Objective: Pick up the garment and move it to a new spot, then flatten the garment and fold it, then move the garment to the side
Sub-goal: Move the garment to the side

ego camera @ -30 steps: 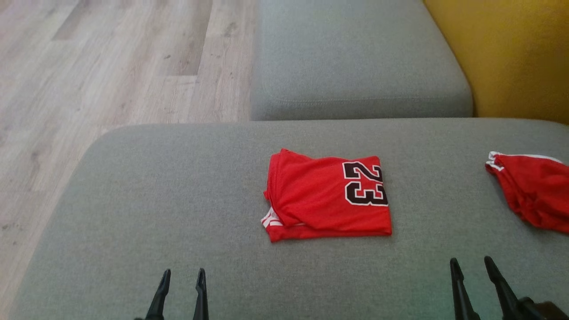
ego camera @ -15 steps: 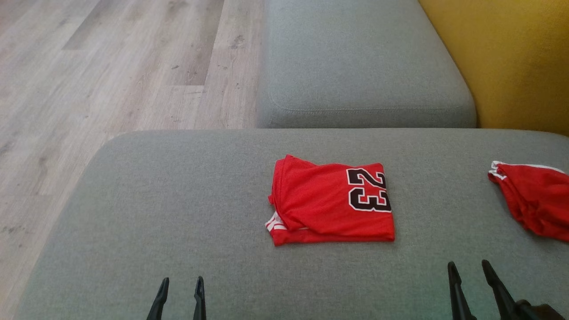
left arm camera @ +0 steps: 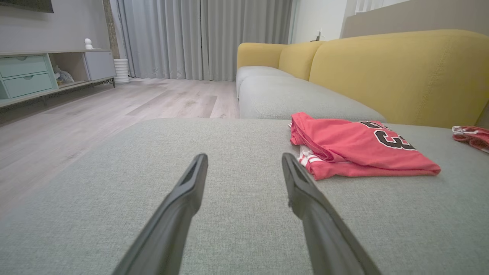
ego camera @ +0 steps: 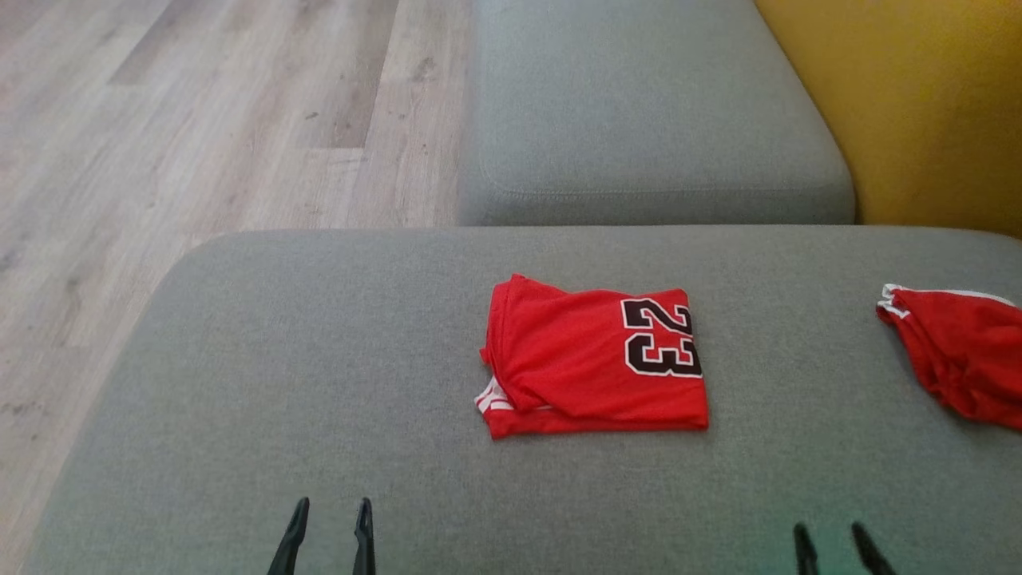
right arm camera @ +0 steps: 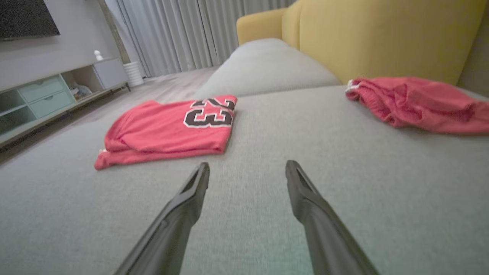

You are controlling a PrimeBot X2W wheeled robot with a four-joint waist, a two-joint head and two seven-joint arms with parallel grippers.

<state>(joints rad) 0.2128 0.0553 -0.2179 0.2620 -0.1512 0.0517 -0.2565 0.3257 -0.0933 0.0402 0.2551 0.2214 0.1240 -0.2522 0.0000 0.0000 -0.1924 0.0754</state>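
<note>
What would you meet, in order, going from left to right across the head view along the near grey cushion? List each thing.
In order: left gripper → folded red jersey numbered 23 → right gripper → second red garment at the right edge.

We count two red garments on the sofa [ego camera: 239,383]: one folded jersey [ego camera: 591,363] mid-seat, one crumpled garment [ego camera: 958,359] at its right edge. We count two grippers, left gripper [ego camera: 333,505] and right gripper [ego camera: 827,529].
</note>
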